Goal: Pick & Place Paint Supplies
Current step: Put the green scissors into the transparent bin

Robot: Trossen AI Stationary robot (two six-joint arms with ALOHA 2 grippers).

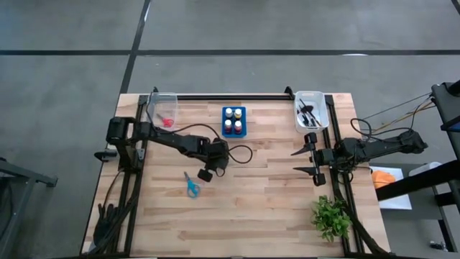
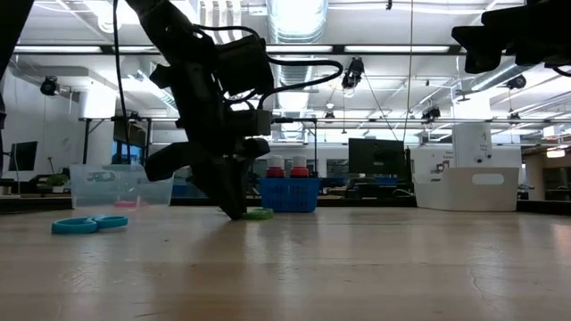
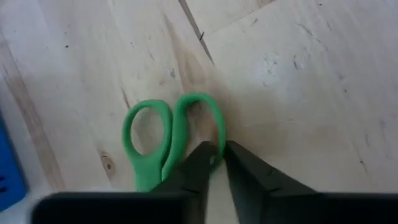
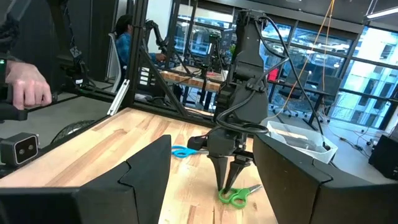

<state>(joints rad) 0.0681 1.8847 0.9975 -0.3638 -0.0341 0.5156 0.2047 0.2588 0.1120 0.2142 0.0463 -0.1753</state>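
- Because the left hand (image 3: 214,163) pinches only one thin loop of the green scissors (image 3: 168,140), lying flat near the tabletop's (image 1: 273,194) centre, they may pivot or slip free when lifted.
- The right hand (image 1: 314,158), spread, waits by the right edge.
- Counted: two scissors on the tabletop, green and blue scissors (image 1: 191,185); four paint bottles (image 1: 233,121) in the blue holder (image 1: 233,134); one clear bin and one white bin.

Green-handled scissors (image 3: 171,140) and blue-handled scissors (image 1: 191,185) lie flat on the table
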